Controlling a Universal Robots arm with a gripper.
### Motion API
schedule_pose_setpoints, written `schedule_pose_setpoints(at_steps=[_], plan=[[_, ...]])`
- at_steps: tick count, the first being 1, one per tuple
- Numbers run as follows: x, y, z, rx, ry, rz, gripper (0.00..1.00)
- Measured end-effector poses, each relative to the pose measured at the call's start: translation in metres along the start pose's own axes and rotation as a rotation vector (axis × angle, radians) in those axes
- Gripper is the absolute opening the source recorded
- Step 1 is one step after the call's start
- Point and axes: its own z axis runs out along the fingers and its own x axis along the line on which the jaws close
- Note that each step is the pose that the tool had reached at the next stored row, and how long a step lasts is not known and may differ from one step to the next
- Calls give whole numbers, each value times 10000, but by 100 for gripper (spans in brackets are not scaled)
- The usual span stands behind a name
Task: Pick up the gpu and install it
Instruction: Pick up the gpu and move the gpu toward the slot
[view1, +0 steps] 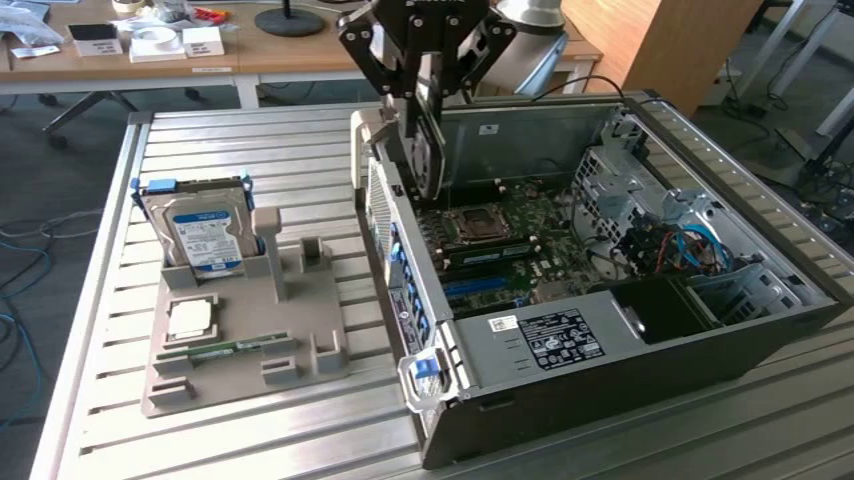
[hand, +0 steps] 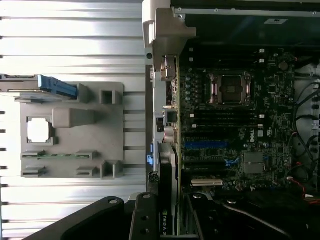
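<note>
So the hand is clamped on the gpu, holding it edge-down over the open PC case near its rear wall. Any tilt and it probably misses the motherboard slot and jams.

My gripper is clamped on the graphics card — it hangs upright, on edge, over the tray-side wall of the open computer case, above the motherboard. On the exterior view's left, the grey tray holds a hard drive, a processor chip and a memory stick — all on the slatted table.
</note>
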Motion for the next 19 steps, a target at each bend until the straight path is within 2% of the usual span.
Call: schedule_pose_setpoints(at_steps=[19], plan=[[-411, 24, 15, -1, 1, -27, 27]])
